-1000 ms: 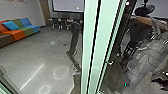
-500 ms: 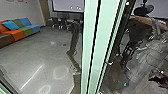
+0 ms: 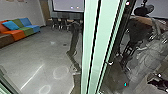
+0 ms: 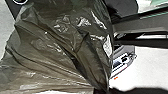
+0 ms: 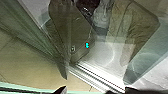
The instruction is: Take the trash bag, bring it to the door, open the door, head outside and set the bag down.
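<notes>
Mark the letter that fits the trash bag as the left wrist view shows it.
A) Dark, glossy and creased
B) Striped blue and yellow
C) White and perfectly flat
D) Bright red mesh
A: the trash bag is dark film with folds running through it and bright glints where light catches the creases.

head cam's up high, facing forward and down, close to a pale green frame (image 3: 101, 37) running 12 to 6 o'clock, with the sofa (image 3: 20, 30) way off between 9 and 10. left wrist cam's right up on the trash bag (image 4: 62, 50). right one looks down at a floor track (image 5: 97, 76); it and head both catch a cyan light (image 5: 87, 45).
</notes>
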Robot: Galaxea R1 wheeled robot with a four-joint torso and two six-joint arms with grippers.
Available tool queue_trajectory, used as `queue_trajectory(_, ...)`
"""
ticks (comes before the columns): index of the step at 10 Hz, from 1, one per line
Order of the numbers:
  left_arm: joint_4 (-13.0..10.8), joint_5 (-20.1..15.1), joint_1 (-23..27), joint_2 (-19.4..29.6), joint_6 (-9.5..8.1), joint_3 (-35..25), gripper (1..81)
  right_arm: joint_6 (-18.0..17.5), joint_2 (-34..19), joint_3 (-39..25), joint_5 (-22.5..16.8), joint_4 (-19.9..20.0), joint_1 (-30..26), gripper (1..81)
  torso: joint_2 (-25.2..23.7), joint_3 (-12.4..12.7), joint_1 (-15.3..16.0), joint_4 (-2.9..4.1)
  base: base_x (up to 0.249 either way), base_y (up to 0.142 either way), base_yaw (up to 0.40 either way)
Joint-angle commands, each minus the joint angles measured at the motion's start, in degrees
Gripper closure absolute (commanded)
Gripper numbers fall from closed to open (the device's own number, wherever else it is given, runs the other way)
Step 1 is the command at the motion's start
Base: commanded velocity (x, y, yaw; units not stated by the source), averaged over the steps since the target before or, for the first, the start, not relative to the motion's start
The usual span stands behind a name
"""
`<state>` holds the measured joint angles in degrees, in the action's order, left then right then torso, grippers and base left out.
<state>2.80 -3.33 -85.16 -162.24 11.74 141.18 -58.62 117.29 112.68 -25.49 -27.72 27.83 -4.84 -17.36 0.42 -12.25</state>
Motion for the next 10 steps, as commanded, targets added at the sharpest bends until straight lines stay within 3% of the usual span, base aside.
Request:
queue_trajectory(1, 0.6, -4.1, 1.2, 0.1, 0.04, 0.0, 81.1, 0.2, -2.9, 4.2, 1.1, -7.3, -6.7, 1.0, 0.0, 0.0, 0.0, 0.0, 0.0, 0.0, 0.0)
queue_trajectory(5, 1.2, -4.2, 1.2, -0.5, -0.05, 0.5, 81.1, 0.4, -3.5, 7.7, 5.8, -9.9, -7.2, 1.0, 0.0, 0.0, 0.0, 0.0, 0.0, 0.0, 0.0)
queue_trajectory(7, 1.8, -4.1, 1.2, -0.8, 0.04, 0.5, 81.1, 0.2, -3.4, 4.2, 5.1, -9.7, -9.8, 1.0, 0.0, 0.0, 0.0, 0.0, 0.0, 0.0, 0.0)
queue_trajectory(10, 1.9, -4.0, 0.7, -0.5, 0.04, 0.5, 81.1, -0.2, -0.5, 4.2, 4.8, -9.0, -12.7, 1.0, 0.0, 0.0, 0.0, -0.02, 0.0, 0.0, 0.0)
